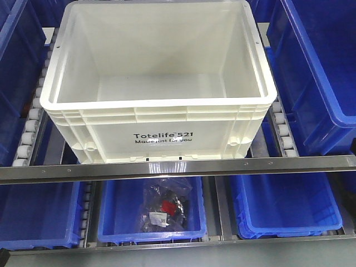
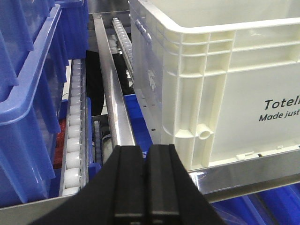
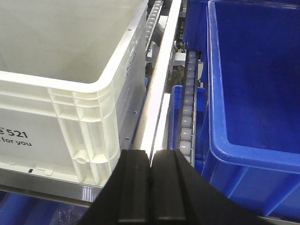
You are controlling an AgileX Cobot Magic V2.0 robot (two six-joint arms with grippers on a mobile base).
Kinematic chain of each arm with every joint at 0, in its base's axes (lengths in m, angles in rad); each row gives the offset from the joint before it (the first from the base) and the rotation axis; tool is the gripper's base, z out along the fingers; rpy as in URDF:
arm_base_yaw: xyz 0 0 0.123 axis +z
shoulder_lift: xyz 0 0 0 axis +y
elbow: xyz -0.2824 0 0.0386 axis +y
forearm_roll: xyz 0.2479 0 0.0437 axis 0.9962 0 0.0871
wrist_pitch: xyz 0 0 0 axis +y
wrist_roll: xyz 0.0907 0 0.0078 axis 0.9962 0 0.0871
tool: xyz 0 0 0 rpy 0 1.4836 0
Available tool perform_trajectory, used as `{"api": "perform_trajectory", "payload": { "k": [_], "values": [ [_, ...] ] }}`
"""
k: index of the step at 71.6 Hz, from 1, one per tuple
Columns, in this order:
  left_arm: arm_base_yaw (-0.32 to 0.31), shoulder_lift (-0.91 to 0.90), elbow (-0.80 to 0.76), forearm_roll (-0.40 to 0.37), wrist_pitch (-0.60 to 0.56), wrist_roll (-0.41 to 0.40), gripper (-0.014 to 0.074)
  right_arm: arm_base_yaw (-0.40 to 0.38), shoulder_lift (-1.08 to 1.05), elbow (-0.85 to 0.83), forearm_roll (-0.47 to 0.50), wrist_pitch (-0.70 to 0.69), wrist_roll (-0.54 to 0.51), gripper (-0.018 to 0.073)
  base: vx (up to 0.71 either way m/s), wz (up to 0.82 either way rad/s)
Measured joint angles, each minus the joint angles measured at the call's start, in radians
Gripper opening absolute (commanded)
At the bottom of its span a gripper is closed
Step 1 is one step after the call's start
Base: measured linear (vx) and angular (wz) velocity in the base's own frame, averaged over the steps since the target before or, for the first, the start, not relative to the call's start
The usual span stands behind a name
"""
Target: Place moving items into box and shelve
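The box point(image 1: 161, 136), a cream-white tote printed "Totelife 521", rests on the roller shelf behind a steel rail and looks empty inside. A clear bag of dark and red items point(image 1: 166, 208) lies in a blue bin point(image 1: 114, 219) one level below. My left gripper point(image 2: 145, 150) is shut with nothing in it, just left of the box's front left corner point(image 2: 187, 93). My right gripper point(image 3: 151, 153) is also shut and empty, just right of the box's front right corner point(image 3: 93, 136). Neither gripper shows in the front view.
Blue bins point(image 1: 322, 78) flank the box on both sides, and more sit on the lower shelf point(image 1: 283, 208). White roller tracks point(image 2: 75, 140) and steel rails point(image 3: 157, 103) run between the lanes. A steel front rail point(image 1: 178, 167) crosses below the box.
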Motion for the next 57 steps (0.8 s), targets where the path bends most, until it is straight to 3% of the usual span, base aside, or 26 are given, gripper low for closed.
{"api": "perform_trajectory", "payload": {
  "k": [33, 37, 41, 47, 52, 57],
  "values": [
    [0.000, 0.000, 0.000, 0.000, 0.003, 0.000, -0.0027, 0.000, 0.000, 0.000, 0.000, 0.000, 0.000, -0.0015, 0.00, 0.00],
    [0.000, 0.000, 0.000, 0.000, 0.003, 0.000, -0.0027, 0.000, 0.001, 0.000, 0.037, 0.000, -0.016, -0.0015, 0.00, 0.00],
    [0.000, 0.000, 0.000, 0.000, 0.003, 0.000, -0.0027, 0.000, 0.003, 0.000, 0.097, 0.000, -0.082, -0.0015, 0.00, 0.00],
    [0.000, 0.000, 0.000, 0.000, 0.003, 0.000, -0.0027, 0.000, 0.003, 0.000, 0.252, -0.010, -0.280, -0.0015, 0.00, 0.00],
    [0.000, 0.000, 0.000, 0.000, 0.003, 0.000, -0.0027, 0.000, 0.006, 0.000, 0.434, -0.043, -0.506, -0.0015, 0.00, 0.00],
    [0.000, 0.000, 0.000, 0.000, 0.003, 0.000, -0.0027, 0.000, 0.004, 0.007, 0.548, -0.086, -0.633, -0.0015, 0.00, 0.00]
  ]
}}
